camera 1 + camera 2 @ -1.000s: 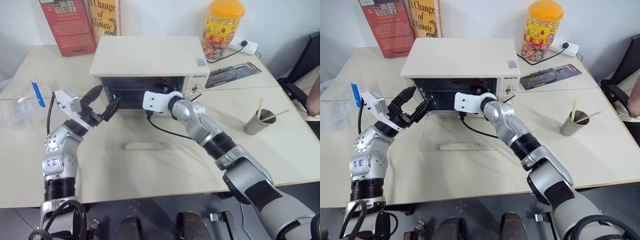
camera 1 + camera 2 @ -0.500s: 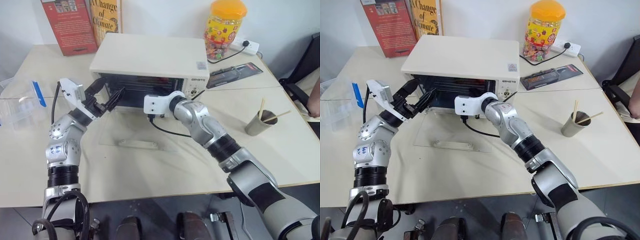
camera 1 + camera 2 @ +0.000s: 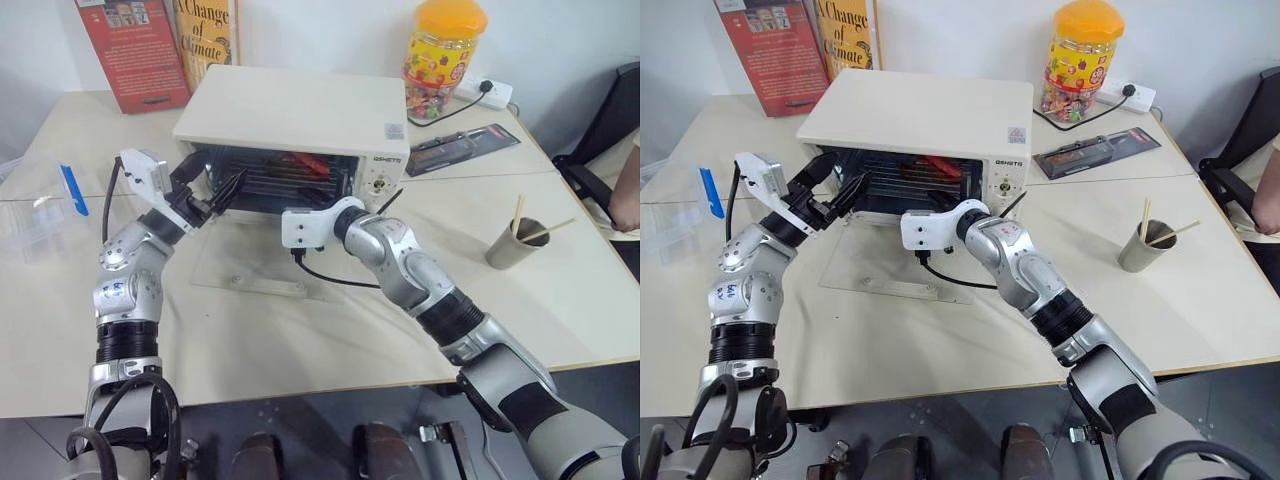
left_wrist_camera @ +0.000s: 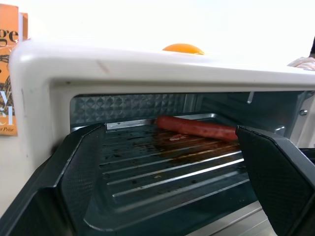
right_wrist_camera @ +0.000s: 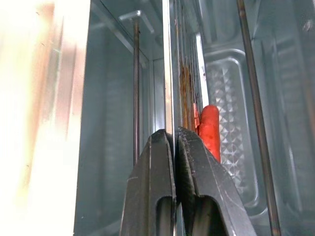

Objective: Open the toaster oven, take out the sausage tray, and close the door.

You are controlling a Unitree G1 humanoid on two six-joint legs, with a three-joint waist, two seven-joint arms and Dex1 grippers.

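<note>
Cream worktop (image 3: 300, 340) carries the boxy cream-white toaster oven (image 3: 300, 110), its clear glass door (image 3: 895, 270) already lying flat open. Inside rests the ribbed silver sausage tray (image 4: 167, 167) with one reddish sausage (image 4: 197, 129). Right end effector (image 5: 175, 140) is pinched shut on the tray's front rim; left end effector (image 4: 167, 196) waits wide apart, empty. Extraction is in hand: next, a level, straight draw outward.

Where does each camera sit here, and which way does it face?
Head views: look forward and down at the toaster oven, its door folded open; both arms show.
Left wrist view: faces into the oven; open left gripper frames the sausage tray.
Right wrist view: right gripper shut on the tray's edge.
Shared: sausage.
</note>
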